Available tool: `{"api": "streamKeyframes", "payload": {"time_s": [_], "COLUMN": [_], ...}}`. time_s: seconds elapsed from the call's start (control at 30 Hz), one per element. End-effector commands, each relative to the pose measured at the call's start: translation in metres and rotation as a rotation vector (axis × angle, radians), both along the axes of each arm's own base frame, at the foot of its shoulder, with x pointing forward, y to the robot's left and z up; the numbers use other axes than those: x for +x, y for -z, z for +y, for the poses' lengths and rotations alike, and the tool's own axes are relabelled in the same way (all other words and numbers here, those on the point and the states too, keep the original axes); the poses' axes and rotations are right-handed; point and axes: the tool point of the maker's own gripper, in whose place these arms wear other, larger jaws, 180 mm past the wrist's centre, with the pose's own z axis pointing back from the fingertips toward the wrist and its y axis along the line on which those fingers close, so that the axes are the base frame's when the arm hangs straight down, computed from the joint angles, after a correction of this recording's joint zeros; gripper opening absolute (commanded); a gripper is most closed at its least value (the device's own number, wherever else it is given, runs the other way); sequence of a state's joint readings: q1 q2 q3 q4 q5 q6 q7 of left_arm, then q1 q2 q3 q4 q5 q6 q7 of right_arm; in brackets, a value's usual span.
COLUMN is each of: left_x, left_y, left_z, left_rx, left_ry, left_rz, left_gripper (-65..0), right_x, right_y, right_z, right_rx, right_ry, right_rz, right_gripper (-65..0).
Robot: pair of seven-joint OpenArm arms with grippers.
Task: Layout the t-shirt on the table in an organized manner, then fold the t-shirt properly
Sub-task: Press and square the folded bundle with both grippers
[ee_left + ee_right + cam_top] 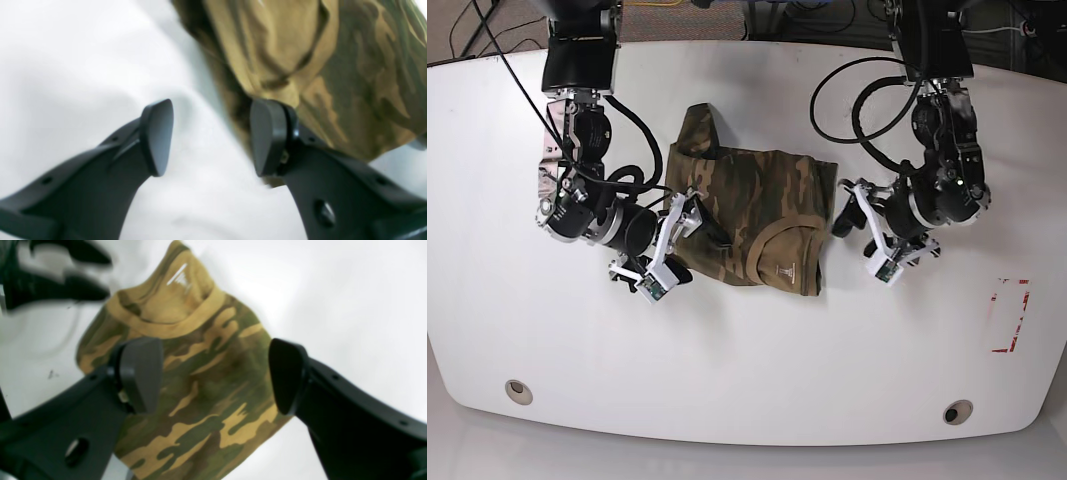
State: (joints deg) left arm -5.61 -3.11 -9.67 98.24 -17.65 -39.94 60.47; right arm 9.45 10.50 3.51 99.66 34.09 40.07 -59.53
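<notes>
Camouflage t-shirt (752,215) lies crumpled on the white table (747,380), nearer its far edge, between both arms. Left gripper (859,225) stands spread beside its collar side, holding nothing; right gripper (689,235) is spread over its other edge, empty.

The camouflage t-shirt (752,215) lies folded and rumpled, collar toward the near edge, mid-way across the glossy white counter (747,350).

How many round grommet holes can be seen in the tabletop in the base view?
2. One grommet hole sits near the table's front edge on the view's left; the other sits near the front edge on the view's right. The arms or t-shirt might hide more.
</notes>
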Motion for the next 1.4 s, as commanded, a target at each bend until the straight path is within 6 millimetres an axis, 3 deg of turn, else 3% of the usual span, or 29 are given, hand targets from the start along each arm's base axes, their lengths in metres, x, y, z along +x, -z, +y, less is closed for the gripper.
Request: {"api": "streamKeyframes", "payload": {"time_s": [0.0, 0.1, 0.17, 0.33, 0.6, 0.77, 0.97, 1.07, 1.23, 1.37], "left_x": [0.014, 0.015, 0.014, 0.004, -0.015, -0.025, -0.038, -0.043, -0.047, -0.035], "left_y": [-0.041, -0.061, -0.07, -0.077, -0.06, -0.023, 0.017, 0.039, 0.054, 0.048], "left_z": [0.005, 0.004, -0.007, -0.052, -0.095, -0.09, -0.084, -0.071, -0.064, -0.063], "left_rx": [-0.007, 0.002, 0.013, 0.021, 0.001, 0.035, 0.022, 0.047, 0.058, 0.066], "left_ry": [-0.013, -0.01, 0.026, 0.166, 0.291, 0.276, 0.26, 0.258, 0.253, 0.252], "left_rz": [-0.136, -0.201, -0.233, -0.26, -0.211, -0.113, -0.014, 0.049, 0.097, 0.076], "left_gripper": [-30.4, -30.6, -30.7, -36.3, -46.9, -49.9, -51.5, -51.5, -51.5, -51.4], "right_x": [0.013, 0.017, 0.021, 0.033, 0.041, 0.043, 0.044, 0.039, 0.03, 0.018], "right_y": [-0.02, -0.016, -0.008, 0.009, 0.037, 0.056, 0.076, 0.09, 0.101, 0.108], "right_z": [-0.009, -0.016, -0.021, -0.029, -0.034, -0.035, -0.042, -0.05, -0.054, -0.06], "right_rx": [0.012, -0.031, -0.066, -0.112, -0.071, 0.002, 0.09, 0.107, 0.136, 0.133], "right_ry": [0.023, 0.041, 0.06, 0.098, 0.136, 0.164, 0.216, 0.242, 0.266, 0.274], "right_rz": [-0.082, -0.097, -0.087, -0.073, -0.034, -0.009, 0.001, 0.023, 0.032, 0.043], "right_gripper": [-18.4, -18.4, -18.4, -22.0, -45.8, -53.0, -52.3, -52.5, -52.5, -52.6]}}
